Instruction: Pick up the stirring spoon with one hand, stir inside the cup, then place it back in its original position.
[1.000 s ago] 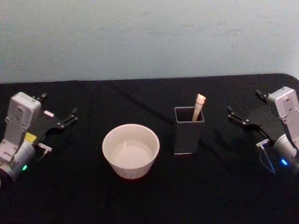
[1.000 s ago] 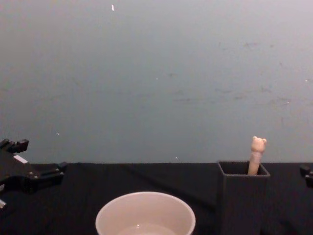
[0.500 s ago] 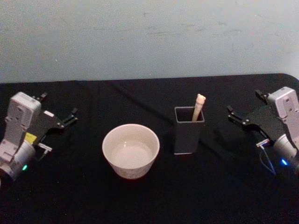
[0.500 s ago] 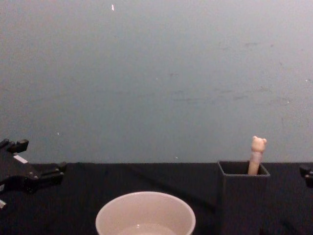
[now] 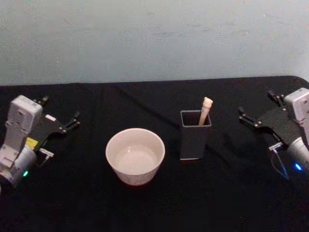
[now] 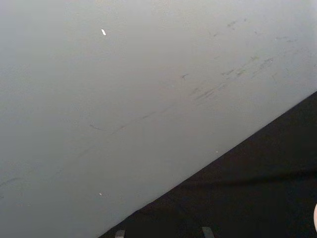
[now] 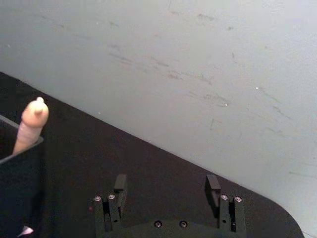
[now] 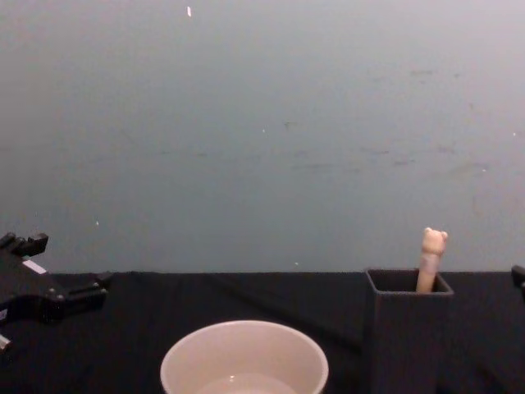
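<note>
Right gripper (image 5: 256, 104) hangs over the right side of the black table (image 5: 231, 203). Its two fingers are spread wide and hold nothing. In the right wrist view both black fingers stick out over the table with an empty gap between them.

To this gripper's left, a little way off and not touching it, stands the dark holder (image 5: 194, 140). The spoon (image 5: 206, 107) stands inside it and leans a bit. Just the top of the handle with the tiny bear head pokes out. The metal end is hidden down in the holder.

Farther left from the holder sits the cup (image 5: 135, 154), about halfway between the two grippers. It is hard to tell if anything is in it. In the chest view the bottom of the cup is cut off.

Left gripper (image 5: 60, 108) waits at the far left of the table, well away from the cup. Its fingers are spread apart too, with nothing in them. In the chest view part of it is cut off by the left edge.
</note>
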Action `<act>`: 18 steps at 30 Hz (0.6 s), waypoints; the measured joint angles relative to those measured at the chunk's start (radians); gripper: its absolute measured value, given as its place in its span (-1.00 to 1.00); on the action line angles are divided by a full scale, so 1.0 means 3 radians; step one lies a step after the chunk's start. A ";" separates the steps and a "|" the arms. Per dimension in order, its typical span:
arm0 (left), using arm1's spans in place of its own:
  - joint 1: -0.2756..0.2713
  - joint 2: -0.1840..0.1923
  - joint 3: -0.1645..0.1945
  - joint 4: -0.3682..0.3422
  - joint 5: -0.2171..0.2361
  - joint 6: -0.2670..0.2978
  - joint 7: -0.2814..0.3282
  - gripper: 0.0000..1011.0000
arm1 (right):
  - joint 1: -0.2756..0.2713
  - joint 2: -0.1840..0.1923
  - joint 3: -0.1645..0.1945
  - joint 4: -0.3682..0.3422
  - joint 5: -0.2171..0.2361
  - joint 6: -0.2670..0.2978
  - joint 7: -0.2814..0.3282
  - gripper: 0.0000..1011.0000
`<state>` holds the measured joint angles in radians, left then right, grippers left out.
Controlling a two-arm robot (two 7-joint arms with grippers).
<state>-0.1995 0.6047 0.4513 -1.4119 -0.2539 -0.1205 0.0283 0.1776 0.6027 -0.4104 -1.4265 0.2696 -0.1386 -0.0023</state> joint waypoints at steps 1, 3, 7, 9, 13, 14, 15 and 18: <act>0.0000 0.0000 0.0000 0.0000 0.0000 0.0000 0.0000 0.98 | -0.0035 0.0020 0.0032 -0.0033 0.0041 -0.0021 0.0053 0.98; 0.0000 0.0000 0.0000 0.0000 0.0000 0.0000 0.0000 0.98 | -0.0073 0.0044 0.0062 -0.0074 0.0087 -0.0038 0.0119 0.98; 0.0000 0.0000 0.0000 0.0000 0.0000 0.0000 0.0000 0.98 | -0.0187 0.0115 0.0128 -0.0188 0.0218 -0.0068 0.0291 0.98; 0.0000 0.0000 0.0000 0.0000 0.0000 0.0000 0.0000 0.98 | -0.0238 0.0143 0.0156 -0.0240 0.0281 -0.0081 0.0374 0.98; 0.0000 0.0000 0.0000 0.0000 0.0000 0.0000 0.0000 0.98 | -0.0405 0.0207 0.0215 -0.0382 0.0488 -0.0117 0.0648 0.98; 0.0000 0.0000 0.0000 0.0000 0.0000 0.0000 0.0000 0.98 | -0.0405 0.0207 0.0215 -0.0382 0.0488 -0.0117 0.0648 0.98; 0.0000 0.0000 0.0000 0.0000 0.0000 0.0000 0.0000 0.98 | -0.0434 0.0209 0.0220 -0.0412 0.0539 -0.0118 0.0719 0.98; 0.0000 0.0000 0.0000 0.0000 0.0000 0.0000 0.0000 0.98 | -0.0462 0.0200 0.0221 -0.0454 0.0618 -0.0114 0.0848 0.98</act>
<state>-0.1996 0.6047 0.4514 -1.4120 -0.2539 -0.1205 0.0283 0.0391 0.6625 -0.3442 -1.5626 0.4550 -0.1729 0.2521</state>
